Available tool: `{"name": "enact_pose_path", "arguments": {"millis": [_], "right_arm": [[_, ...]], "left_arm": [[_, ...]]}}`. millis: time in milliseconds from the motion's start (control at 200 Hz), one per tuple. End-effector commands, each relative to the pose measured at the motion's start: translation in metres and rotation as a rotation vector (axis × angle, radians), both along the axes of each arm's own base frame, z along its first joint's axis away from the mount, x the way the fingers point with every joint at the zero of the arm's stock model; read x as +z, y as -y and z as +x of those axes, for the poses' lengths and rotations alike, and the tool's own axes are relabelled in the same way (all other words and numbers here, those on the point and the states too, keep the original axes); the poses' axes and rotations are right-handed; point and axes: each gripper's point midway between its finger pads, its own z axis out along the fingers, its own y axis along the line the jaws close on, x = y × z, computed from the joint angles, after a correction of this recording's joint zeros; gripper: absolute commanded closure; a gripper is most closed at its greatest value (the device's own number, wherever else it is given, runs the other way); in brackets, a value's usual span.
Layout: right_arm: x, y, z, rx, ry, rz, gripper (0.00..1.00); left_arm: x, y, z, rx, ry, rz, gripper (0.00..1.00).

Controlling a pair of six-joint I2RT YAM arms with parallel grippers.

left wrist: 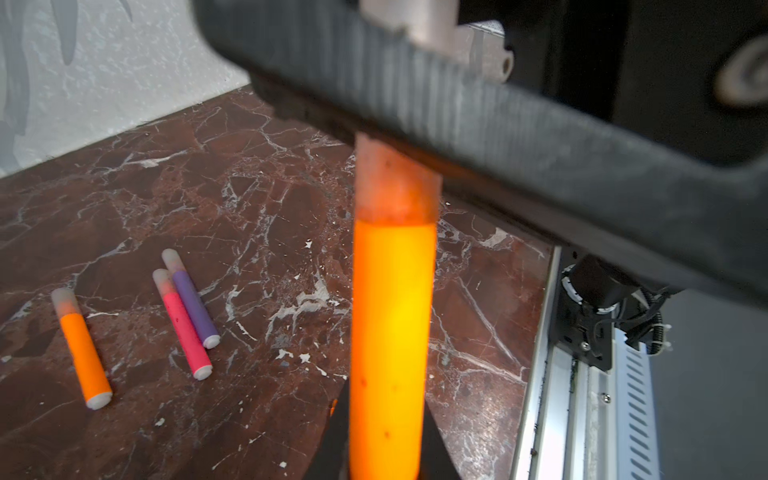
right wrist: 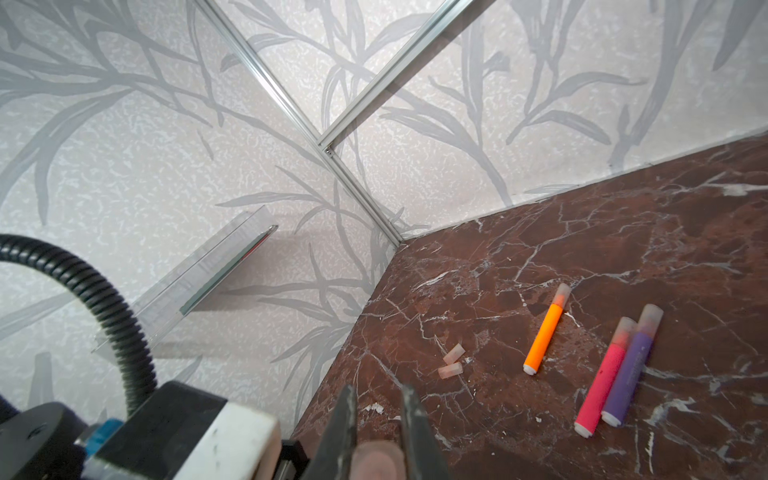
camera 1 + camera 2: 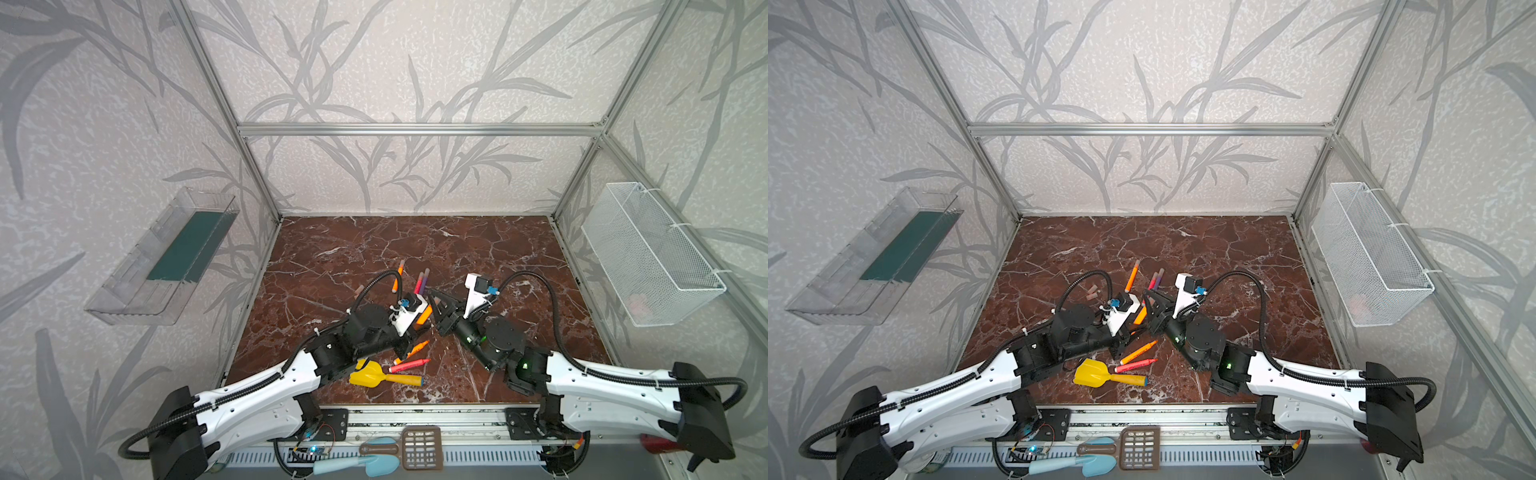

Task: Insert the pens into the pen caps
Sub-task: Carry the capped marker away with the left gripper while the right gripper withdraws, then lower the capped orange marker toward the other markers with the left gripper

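Over the middle of the marble table my left gripper (image 1: 386,449) is shut on an orange pen (image 1: 390,332) (image 3: 424,316). Its tip sits inside a pale pen cap (image 1: 397,183), and my right gripper (image 2: 378,415) (image 3: 434,301) is shut on that cap (image 2: 376,461). Behind the grippers lie three capped pens: an orange one (image 2: 544,336), a pink-red one (image 2: 602,382) and a purple one (image 2: 631,365). Two loose pen caps (image 2: 451,361) lie to their left. An uncapped orange pen (image 3: 415,351) and an uncapped pink-red pen (image 3: 409,365) lie nearer the front.
A yellow toy shovel (image 3: 374,376) lies by the front edge under the left arm. A clear tray (image 3: 166,257) hangs on the left wall. On the right wall hangs a white wire basket (image 3: 648,253). Plastic tools (image 3: 419,446) rest on the front rail.
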Motion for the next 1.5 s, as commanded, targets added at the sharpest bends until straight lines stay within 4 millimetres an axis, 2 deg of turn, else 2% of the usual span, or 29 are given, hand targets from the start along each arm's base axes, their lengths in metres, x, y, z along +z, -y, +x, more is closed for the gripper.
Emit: {"name": "enact_pose_path", "arguments": {"millis": [0,125,200,280,390,550,715,800,905,1010,1055,1210,1264,1499], "right_arm": [[-0.089,-0.05,-0.086,0.411,-0.201,-0.217,1.0],[-0.089,-0.048,-0.082,0.385,-0.214,-0.19,1.0],[-0.079,-0.05,-0.085,0.415,-0.171,-0.152,1.0],[-0.067,-0.051,-0.092,0.467,-0.094,-0.122,1.0],[-0.065,-0.045,-0.092,0.503,-0.053,-0.093,1.0],[-0.068,-0.039,-0.084,0.496,-0.061,-0.09,1.0],[-0.06,-0.034,-0.074,0.432,-0.063,-0.116,1.0],[-0.055,-0.022,-0.062,0.356,-0.074,-0.151,0.87],[-0.049,0.011,-0.04,0.192,-0.083,-0.203,0.62],[-0.042,0.062,-0.016,-0.015,-0.056,-0.233,0.33],[-0.039,0.083,-0.01,-0.073,-0.051,-0.225,0.26],[-0.04,0.138,-0.002,-0.207,-0.033,-0.222,0.15],[-0.042,0.152,-0.001,-0.241,-0.029,-0.218,0.14],[-0.058,0.206,0.013,-0.479,0.011,-0.404,0.07]], "left_arm": [[0.136,-0.066,0.092,0.576,0.258,-0.369,1.0],[0.135,-0.068,0.094,0.595,0.264,-0.372,1.0],[0.135,-0.069,0.094,0.587,0.255,-0.381,1.0],[0.131,-0.066,0.093,0.528,0.2,-0.414,1.0],[0.129,-0.065,0.09,0.445,0.13,-0.473,1.0],[0.128,-0.066,0.081,0.406,0.114,-0.478,1.0],[0.11,-0.065,0.079,0.396,0.105,-0.452,1.0],[0.092,-0.065,0.082,0.409,0.074,-0.407,1.0],[0.061,-0.068,0.084,0.447,0.029,-0.352,1.0],[0.019,-0.079,0.088,0.522,-0.021,-0.269,1.0],[0.003,-0.086,0.092,0.57,-0.038,-0.225,1.0],[-0.04,-0.104,0.105,0.692,-0.1,-0.127,1.0],[-0.053,-0.108,0.111,0.719,-0.138,-0.115,1.0],[-0.104,-0.112,0.141,0.769,-0.341,-0.071,1.0]]}}
